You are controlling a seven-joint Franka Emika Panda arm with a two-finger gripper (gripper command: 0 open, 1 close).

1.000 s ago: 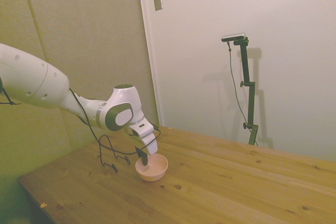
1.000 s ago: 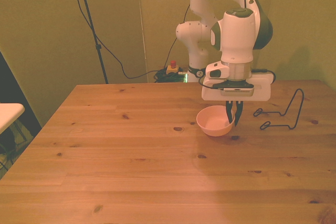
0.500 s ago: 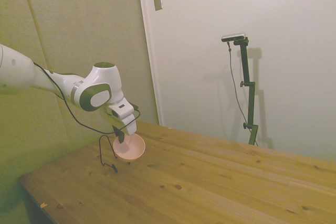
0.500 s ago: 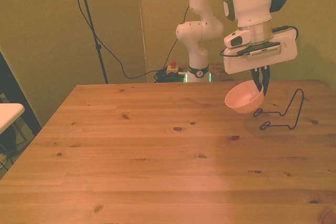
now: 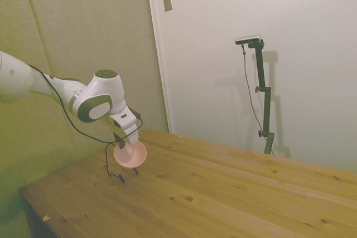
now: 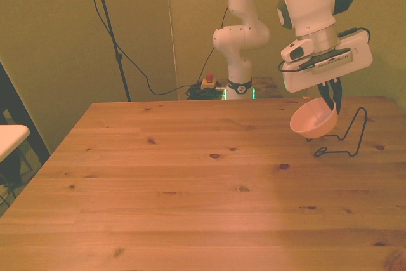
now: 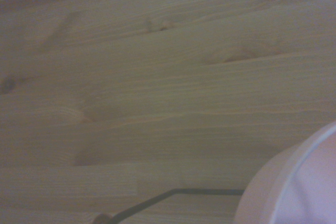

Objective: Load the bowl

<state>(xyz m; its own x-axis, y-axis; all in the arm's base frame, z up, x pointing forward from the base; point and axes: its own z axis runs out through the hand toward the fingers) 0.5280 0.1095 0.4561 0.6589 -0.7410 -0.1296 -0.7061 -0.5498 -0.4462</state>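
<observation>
The pale pink bowl [image 6: 313,119] hangs tilted in the air, held by its rim, with my gripper [image 6: 330,96] shut on that rim. It sits just above the thin black wire rack [image 6: 347,136], which stands on the table at the front view's right. In the side view the bowl [image 5: 130,154] faces outward right over the rack [image 5: 114,166], below the gripper [image 5: 124,141]. The wrist view catches the bowl's edge [image 7: 294,182] and one rack wire [image 7: 178,193] over the wooden boards.
The wooden table [image 6: 190,188] spreads wide toward the front view's left and the near edge. A black tripod stand [image 6: 109,26] rises behind the table's far left corner.
The bowl has been lifted off the table and carried toward the front view's right. It now hangs higher and more tilted, right over the wire rack.
</observation>
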